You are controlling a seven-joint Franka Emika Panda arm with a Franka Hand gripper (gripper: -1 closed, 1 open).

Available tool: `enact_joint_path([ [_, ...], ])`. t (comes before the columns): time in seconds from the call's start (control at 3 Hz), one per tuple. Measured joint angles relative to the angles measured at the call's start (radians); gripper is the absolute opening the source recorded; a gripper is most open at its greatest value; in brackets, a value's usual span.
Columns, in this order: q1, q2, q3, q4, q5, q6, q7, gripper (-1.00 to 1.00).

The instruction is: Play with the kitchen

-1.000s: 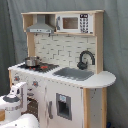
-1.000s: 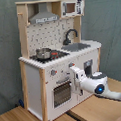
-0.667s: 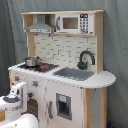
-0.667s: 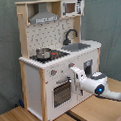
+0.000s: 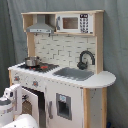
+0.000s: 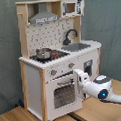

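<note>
kitchen (image 6: 59,56) stood on the wood floor before a grey curtain (image 5: 112,45); oven door (image 6: 61,91) ajar.
pot (image 6: 43,53) sat on the stove, untouched. gripper (image 6: 80,78) was at the door's edge, grip unclear; play seemed barely begun.

Wooden floor (image 6: 18,115) in second exterior view; kitchen (image 6: 56,61) stands directly on it.

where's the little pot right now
In both exterior views the pot sits on the stove, left of the sink, below the hood.
</note>
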Motion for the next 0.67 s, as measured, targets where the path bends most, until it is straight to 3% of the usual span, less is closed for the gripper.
enact_joint_path([
  [0.33,0.057,0.000,0.003,0.009,-0.006,-0.085,0.032,-1.00],
  [0.67,0.082,0.001,0.005,0.034,-0.030,-0.166,0.072,-1.00],
])
